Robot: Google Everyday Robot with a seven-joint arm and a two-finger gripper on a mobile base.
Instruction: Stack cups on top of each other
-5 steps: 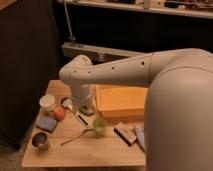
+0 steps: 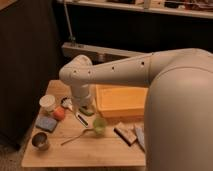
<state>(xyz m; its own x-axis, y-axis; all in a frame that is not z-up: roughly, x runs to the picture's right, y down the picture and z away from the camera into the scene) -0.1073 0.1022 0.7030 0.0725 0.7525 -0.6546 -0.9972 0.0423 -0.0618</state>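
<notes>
Three cups stand apart on the wooden table [image 2: 107, 152]. The white cup [image 2: 47, 102] is at the left. The dark metal cup [image 2: 40, 141] is at the front left corner. The pale green cup [image 2: 99, 125] is near the middle front. My gripper [image 2: 85, 111] hangs from the white arm [image 2: 115, 72], well above the table. It is just behind and left of the green cup and right of the white cup. It touches no cup that I can see.
A large yellow-orange tub [image 2: 122, 101] sits right of the gripper. An orange ball [image 2: 59, 113] and a blue sponge [image 2: 46, 123] lie near the white cup. A thin spoon-like stick [image 2: 77, 136] lies left of the green cup, and a wrapped bar [image 2: 125, 133] right of it.
</notes>
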